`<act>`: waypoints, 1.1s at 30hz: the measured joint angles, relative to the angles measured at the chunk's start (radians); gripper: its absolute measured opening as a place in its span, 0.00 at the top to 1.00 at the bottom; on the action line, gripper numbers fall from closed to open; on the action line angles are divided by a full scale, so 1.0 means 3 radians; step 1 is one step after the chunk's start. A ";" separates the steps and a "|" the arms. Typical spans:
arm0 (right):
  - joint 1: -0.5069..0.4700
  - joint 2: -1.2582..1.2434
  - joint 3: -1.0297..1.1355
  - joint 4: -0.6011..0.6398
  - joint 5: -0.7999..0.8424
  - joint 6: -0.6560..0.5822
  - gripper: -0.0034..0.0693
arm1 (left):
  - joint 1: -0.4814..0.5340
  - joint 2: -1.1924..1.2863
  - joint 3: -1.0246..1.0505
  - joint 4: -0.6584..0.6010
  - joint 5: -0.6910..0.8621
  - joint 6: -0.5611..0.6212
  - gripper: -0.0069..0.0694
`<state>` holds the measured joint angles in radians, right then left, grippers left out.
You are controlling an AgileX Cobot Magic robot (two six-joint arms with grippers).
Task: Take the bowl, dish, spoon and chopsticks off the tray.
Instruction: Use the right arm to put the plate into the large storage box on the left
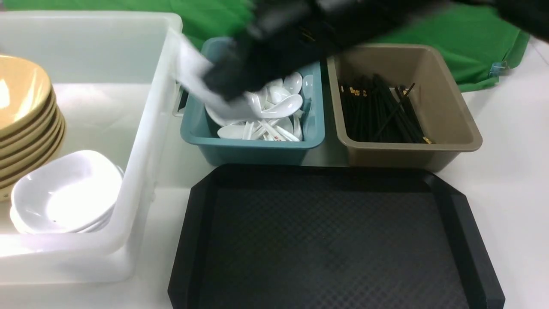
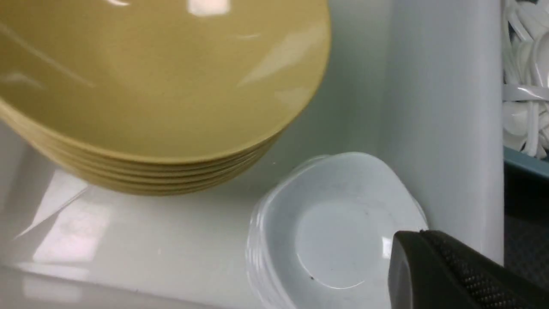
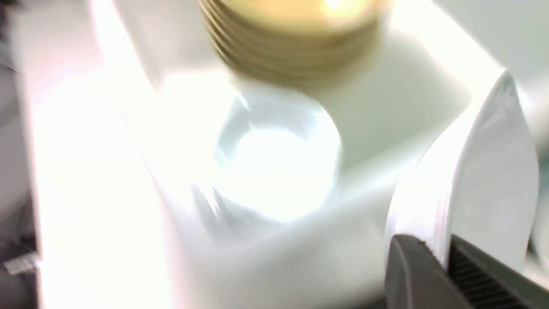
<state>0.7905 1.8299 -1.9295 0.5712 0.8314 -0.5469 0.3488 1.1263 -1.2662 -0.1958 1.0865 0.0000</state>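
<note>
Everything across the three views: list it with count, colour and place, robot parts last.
tray: one, black, front centre
white tub: one, far left
bowls: several, mustard-tan, stacked in the white tub
nested dishes: several, white, beside the bowls
teal tub: one, behind the tray
spoons: many, white, in the teal tub
brown tub: one, right of the teal tub
chopsticks: many, black, in the brown tub
cloth: green, at the back
table: one, white, underneath
held dish: one, white, in the right claw
claws: two, dark; left shut, right gripping the dish
</note>
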 joint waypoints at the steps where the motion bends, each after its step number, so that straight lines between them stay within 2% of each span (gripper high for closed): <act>1: 0.0071 0.0157 -0.0177 0.0035 0.0000 -0.0053 0.91 | 0.0095 -0.0019 0.0000 -0.0012 0.0051 0.0000 0.91; 7: 0.0453 0.0949 -0.1115 0.0074 0.0029 -0.0167 0.91 | 0.0274 -0.0074 0.0000 -0.0004 0.0338 0.0019 0.91; 16: 0.0687 0.1571 -0.1333 -0.0067 0.0017 -0.0411 0.91 | 0.0274 -0.0077 0.0000 -0.0069 0.0431 0.0114 0.91; 18: 0.0734 0.1627 -0.1333 -0.0254 -0.0065 -0.0454 0.89 | 0.0274 -0.0077 0.0000 -0.0132 0.0431 0.0160 0.91; 21: 0.0770 0.1635 -0.1334 -0.0445 -0.0113 -0.0457 0.82 | 0.0274 -0.0077 0.0000 -0.0144 0.0433 0.0186 0.91; 26: 0.0800 0.1617 -0.1344 -0.0596 -0.0037 -0.0165 0.38 | 0.0274 -0.0080 0.0000 -0.0203 0.0433 0.0274 0.91; 28: 0.0803 0.1557 -0.1344 -0.0759 0.0135 0.0012 0.24 | 0.0274 -0.0080 0.0000 -0.0296 0.0433 0.0285 0.91; 30: 0.0803 0.1454 -0.1344 -0.1005 0.0318 0.0211 0.18 | 0.0274 -0.0080 0.0000 -0.0349 0.0433 0.0302 0.91; 31: 0.0803 0.1342 -0.1344 -0.1271 0.0446 0.0375 0.18 | 0.0270 -0.0080 0.0000 -0.0381 0.0433 0.0324 0.91; 32: 0.0803 0.1342 -0.1344 -0.1271 0.0446 0.0375 0.18 | 0.0269 -0.0080 0.0000 -0.0382 0.0433 0.0324 0.91; 33: 0.0784 0.1192 -0.1348 -0.1564 0.0598 0.0554 0.21 | 0.0240 -0.0080 0.0000 -0.0390 0.0433 0.0338 0.91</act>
<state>1.0257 2.1877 -2.3338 0.1019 1.0109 -0.3808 0.4207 1.1022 -1.2662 -0.3127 1.2165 0.1014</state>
